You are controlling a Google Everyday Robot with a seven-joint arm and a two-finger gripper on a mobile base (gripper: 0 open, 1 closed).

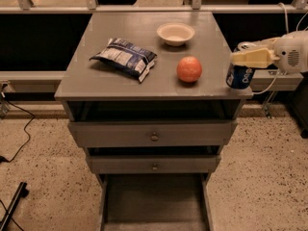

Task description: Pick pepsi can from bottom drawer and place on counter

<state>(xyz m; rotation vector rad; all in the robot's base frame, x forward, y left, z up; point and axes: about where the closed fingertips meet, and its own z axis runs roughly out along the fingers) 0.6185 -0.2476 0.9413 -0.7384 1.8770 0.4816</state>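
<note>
The pepsi can (239, 77) is dark blue with white marks and stands upright at the right front edge of the counter (96, 78). My gripper (240, 56) reaches in from the right and is shut on the can's upper part; its pale yellow fingers (252, 57) cover the can's upper side. I cannot tell whether the can's base touches the counter. The bottom drawer (154, 198) is pulled open below, and its dark floor shows nothing on it.
On the counter lie a blue-and-white snack bag (125, 57), an orange round fruit (189, 69) and a small white bowl (175, 33). The two upper drawers (154, 134) stand slightly open. A cable (19, 143) runs over the speckled floor at the left.
</note>
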